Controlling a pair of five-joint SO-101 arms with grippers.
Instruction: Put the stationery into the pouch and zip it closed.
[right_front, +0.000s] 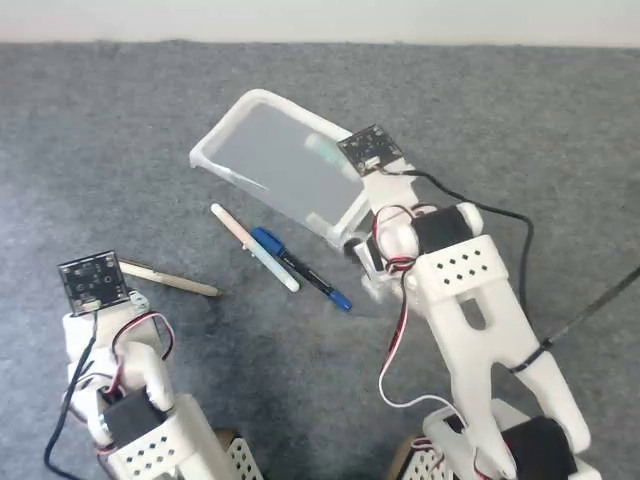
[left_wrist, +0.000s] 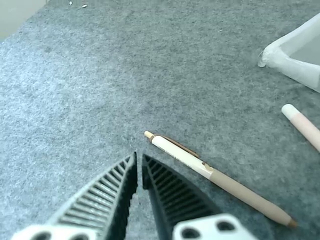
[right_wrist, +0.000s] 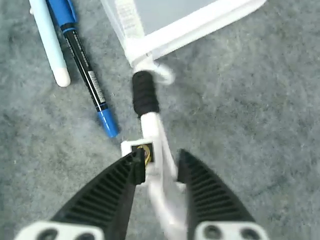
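Note:
A translucent white pouch (right_front: 270, 160) lies at the back middle of the grey mat. My right gripper (right_wrist: 160, 155) stands at its near right corner (right_wrist: 150, 42), opening around the pouch's white strap with a black sleeve. A blue-capped black pen (right_front: 300, 268) and a white pen (right_front: 253, 247) lie side by side in front of the pouch. A beige and cream pen (left_wrist: 215, 177) lies just beside my left gripper (left_wrist: 139, 159), which is shut and holds nothing.
The grey mat (right_front: 120, 130) covers the whole table. Something pale green (right_front: 325, 150) shows through the pouch near its far right end. The back left of the mat has free room. The right arm's cables (right_front: 500, 215) hang over the right side.

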